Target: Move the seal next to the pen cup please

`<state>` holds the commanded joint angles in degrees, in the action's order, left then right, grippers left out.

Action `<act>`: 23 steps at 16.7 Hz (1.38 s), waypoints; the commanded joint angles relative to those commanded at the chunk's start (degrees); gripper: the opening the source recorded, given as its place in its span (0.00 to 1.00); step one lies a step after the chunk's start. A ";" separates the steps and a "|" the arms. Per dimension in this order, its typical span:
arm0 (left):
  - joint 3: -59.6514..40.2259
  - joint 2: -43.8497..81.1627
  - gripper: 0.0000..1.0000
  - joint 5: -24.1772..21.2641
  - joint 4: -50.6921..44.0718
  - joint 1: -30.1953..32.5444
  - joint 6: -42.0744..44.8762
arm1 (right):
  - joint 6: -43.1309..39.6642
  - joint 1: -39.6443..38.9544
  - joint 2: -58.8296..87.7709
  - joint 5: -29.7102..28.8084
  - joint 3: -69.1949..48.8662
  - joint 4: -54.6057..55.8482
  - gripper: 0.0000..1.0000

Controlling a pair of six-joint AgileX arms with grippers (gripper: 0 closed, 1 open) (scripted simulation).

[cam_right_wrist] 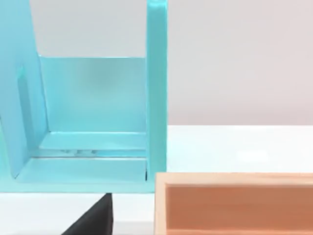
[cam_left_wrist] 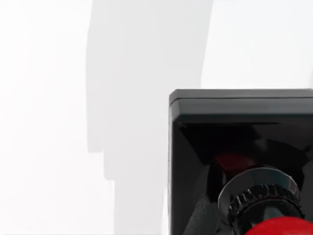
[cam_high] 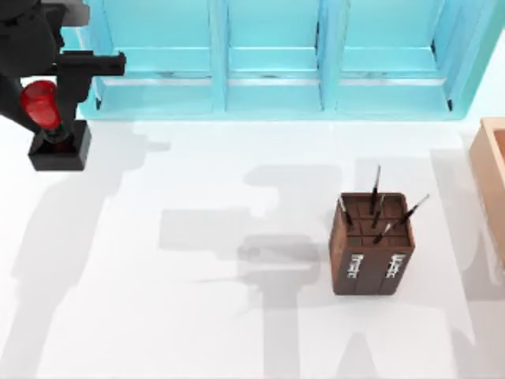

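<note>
Starting near: pen cup (cam_high: 372, 245) stands upright on the white tabletop (cam_high: 158, 316), right of centre, gridded top up, thin dark pens (cam_high: 375, 189) sticking out at angles, white lettering on its front face. Tan box (cam_high: 493, 181) sits at the right edge of the tabletop, apart from the pen cup; the right wrist view has its open top (cam_right_wrist: 234, 205) close up, with one bay of the teal shelf (cam_right_wrist: 93, 122) just behind.

Farther back, far left: seal (cam_high: 55, 130) with black square base and glossy red knob, upright, well apart from the pen cup. Left hand (cam_high: 49, 95) is at the knob, black arm coming in from the top-left corner. Left wrist view puts the seal's base (cam_left_wrist: 239, 147) right under the camera, knob's red edge at the frame border. Looks like the hand is on the knob, but I cannot tell whether it is clenched or released.

Farthest: teal shelf (cam_high: 276, 55) with several bays runs along the back edge of the tabletop.
</note>
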<state>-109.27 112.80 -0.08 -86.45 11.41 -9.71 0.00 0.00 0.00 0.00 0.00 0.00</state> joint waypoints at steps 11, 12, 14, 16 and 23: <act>-12.71 8.20 0.00 -0.03 -4.79 20.25 -20.05 | 0.00 0.00 0.00 0.00 0.00 0.00 1.00; -14.64 9.48 0.00 -0.10 -5.59 23.99 -23.86 | 0.00 0.00 0.00 0.00 0.00 0.00 1.00; -18.11 11.61 0.00 -0.17 -6.88 30.35 -30.31 | 0.00 0.00 0.00 0.00 0.00 0.00 1.00; -20.52 12.97 0.00 -0.20 -7.65 34.41 -34.41 | 0.00 0.00 0.00 0.00 0.00 0.00 1.00; -21.10 13.24 0.00 -0.23 -7.60 35.87 -35.94 | 0.00 0.00 0.00 0.00 0.00 0.00 1.00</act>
<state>-130.37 126.03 -0.31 -94.05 47.28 -45.65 0.00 0.00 0.00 0.00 0.00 0.00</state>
